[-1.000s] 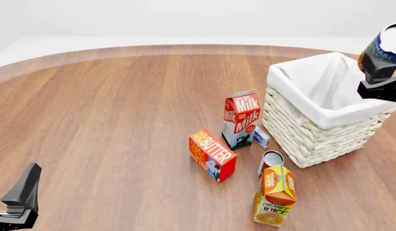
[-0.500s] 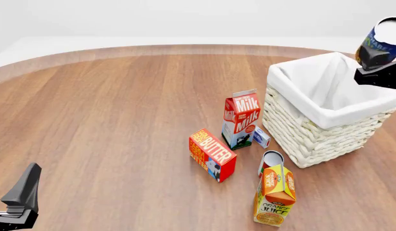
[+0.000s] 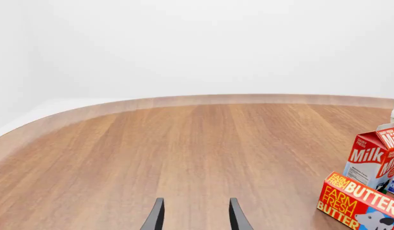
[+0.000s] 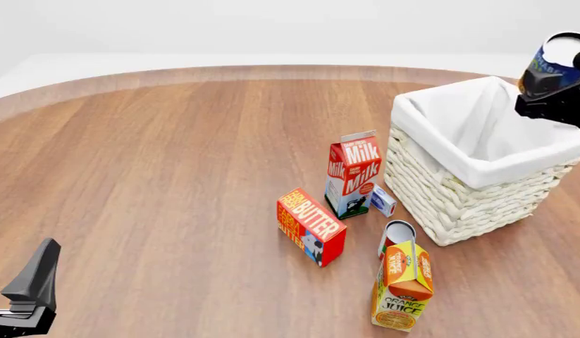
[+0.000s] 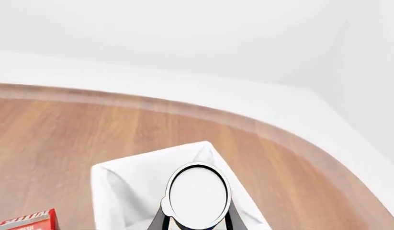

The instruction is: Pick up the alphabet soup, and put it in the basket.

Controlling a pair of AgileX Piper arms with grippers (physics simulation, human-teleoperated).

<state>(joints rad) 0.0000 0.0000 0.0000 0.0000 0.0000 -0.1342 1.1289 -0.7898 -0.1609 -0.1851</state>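
The alphabet soup (image 4: 557,65), a small can with a blue label and pale top, hangs tilted in the air above the right rim of the basket (image 4: 438,190) in the front view. My right gripper (image 4: 551,90) is shut on it. The right wrist view looks onto the can's pale lid (image 5: 198,194), with the basket's white cloth lining (image 5: 129,187) beneath it. The basket is a large whitish wicker square at the right. My left gripper (image 4: 31,296) rests low at the near left corner, open with nothing between its fingers (image 3: 155,216).
Left of the basket stand a milk carton (image 4: 353,174) and a small blue box (image 4: 383,201). A butter box (image 4: 311,226) lies nearer me. A red-and-white can (image 4: 397,235) stands behind an orange juice carton (image 4: 404,285).
My right gripper has carried the alphabet soup slightly up and away, further over the basket's right rim. The left arm has not moved.
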